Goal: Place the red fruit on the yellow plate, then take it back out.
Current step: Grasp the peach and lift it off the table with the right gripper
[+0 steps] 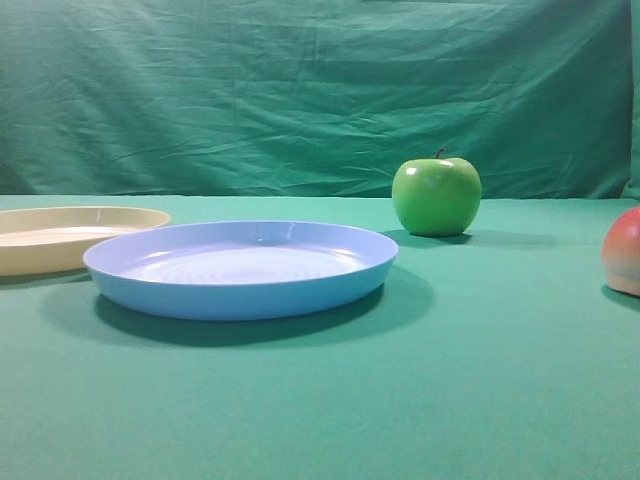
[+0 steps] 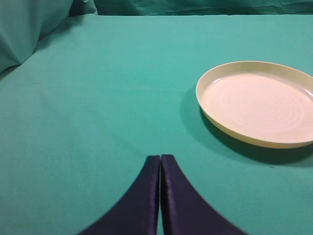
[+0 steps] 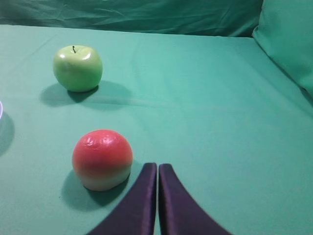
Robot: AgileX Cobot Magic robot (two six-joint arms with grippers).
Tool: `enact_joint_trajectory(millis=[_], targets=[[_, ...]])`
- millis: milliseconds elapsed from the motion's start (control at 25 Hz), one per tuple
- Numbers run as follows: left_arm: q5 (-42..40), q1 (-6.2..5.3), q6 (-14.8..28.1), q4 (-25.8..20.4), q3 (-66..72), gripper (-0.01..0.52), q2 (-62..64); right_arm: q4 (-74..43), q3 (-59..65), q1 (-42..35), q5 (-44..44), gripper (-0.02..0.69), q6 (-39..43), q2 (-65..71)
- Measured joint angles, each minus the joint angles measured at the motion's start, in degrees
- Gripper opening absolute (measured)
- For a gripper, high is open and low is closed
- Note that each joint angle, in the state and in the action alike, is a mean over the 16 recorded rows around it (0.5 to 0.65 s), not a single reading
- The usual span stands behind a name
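Observation:
The red fruit [image 3: 102, 159] rests on the green cloth, red on top and pale below; in the exterior view only its left part shows at the right edge [image 1: 624, 252]. My right gripper [image 3: 157, 166] is shut and empty, its tips just right of the fruit and apart from it. The yellow plate [image 2: 257, 103] lies empty on the cloth, at the far left in the exterior view [image 1: 60, 238]. My left gripper [image 2: 160, 157] is shut with nothing in it, nearer than the plate and to its left. Neither gripper shows in the exterior view.
A light blue plate [image 1: 240, 268] lies empty in the middle, next to the yellow one. A green apple [image 1: 436, 195] stands behind it to the right, beyond the red fruit in the right wrist view [image 3: 78, 67]. A green cloth backdrop [image 1: 320, 90] hangs at the rear.

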Motion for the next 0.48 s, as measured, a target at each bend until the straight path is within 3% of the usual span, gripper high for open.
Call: enact_joint_trajectory(millis=[480], targets=[[0.0,0.00,0.0,0.0,0.0,0.000,0.0,12.0,-0.4,0.0,-4.4,0.000,0.0,0.3]])
